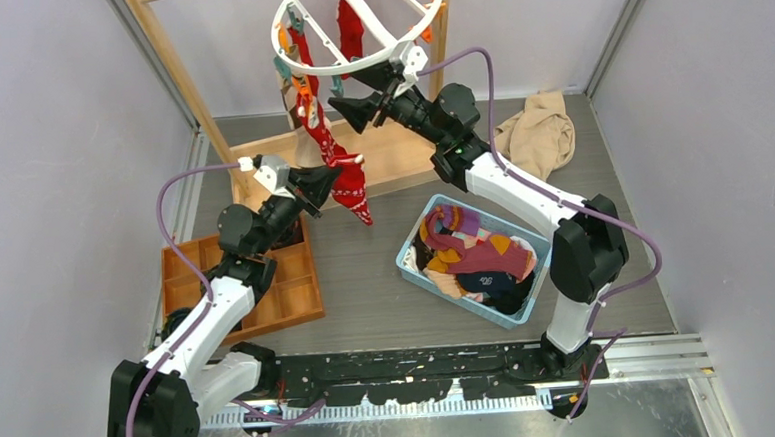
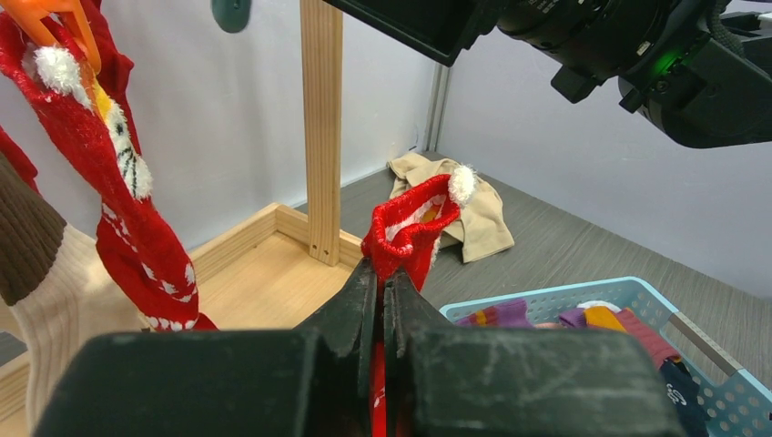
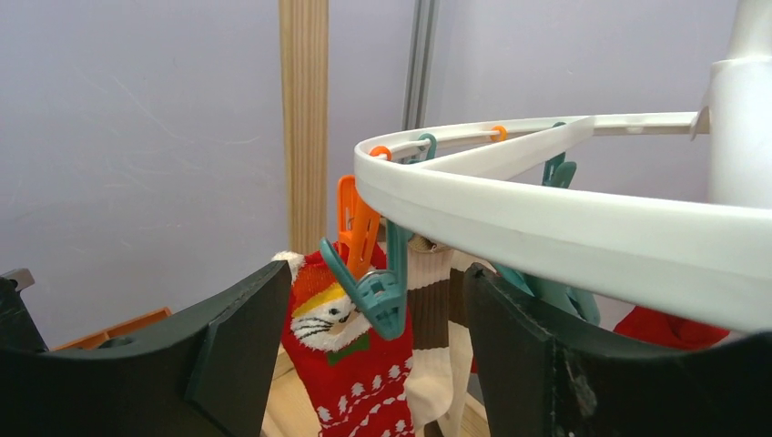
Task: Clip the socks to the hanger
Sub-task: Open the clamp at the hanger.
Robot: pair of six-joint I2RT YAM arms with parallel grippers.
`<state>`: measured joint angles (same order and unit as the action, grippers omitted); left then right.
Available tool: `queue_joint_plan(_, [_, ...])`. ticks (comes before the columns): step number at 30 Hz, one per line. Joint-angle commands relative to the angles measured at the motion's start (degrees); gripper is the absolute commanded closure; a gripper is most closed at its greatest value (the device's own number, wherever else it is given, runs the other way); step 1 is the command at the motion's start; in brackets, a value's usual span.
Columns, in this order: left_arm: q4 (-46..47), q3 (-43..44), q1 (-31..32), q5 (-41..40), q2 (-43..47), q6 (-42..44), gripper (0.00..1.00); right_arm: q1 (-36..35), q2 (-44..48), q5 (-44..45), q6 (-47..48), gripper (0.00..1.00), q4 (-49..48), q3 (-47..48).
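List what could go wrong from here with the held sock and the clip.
1. The left gripper pinches the red sock below its cuff. The floppy cuff may fold away from the clip's mouth.
2. The right gripper stands open at a teal clip, with an orange clip close beside it. Closing may catch both, or push the hanger and set it swinging.
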<state>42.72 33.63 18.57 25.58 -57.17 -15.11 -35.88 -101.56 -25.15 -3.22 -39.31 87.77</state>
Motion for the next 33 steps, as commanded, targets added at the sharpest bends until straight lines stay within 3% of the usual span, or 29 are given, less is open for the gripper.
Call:
queue_joint_plan(1, [3.3, 2.3, -0.3, 0.5, 0.1, -0.4, 1.00, -0.2, -0.6, -0.4, -2.0, 0.26, -4.7, 3.0])
queue_joint_plan(15, [3.2, 2.4, -0.3, 0.5, 0.0, -0.6, 1.00, -0.3, -2.7, -1.3, -4.4, 0.27, -9.0, 4.1])
queue_joint_plan(21, [3.3, 2.4, -0.2, 0.4, 0.0, -0.6, 1.00, -0.6, -2.6, -1.3, -4.9, 0.36, -10.2, 3.3])
queue_joint_plan(33, [3.8, 2.5, -0.3, 0.5, -0.6, -0.9, 1.00, -1.1, -2.1, -0.8, -3.0, 0.33, -8.9, 2.9])
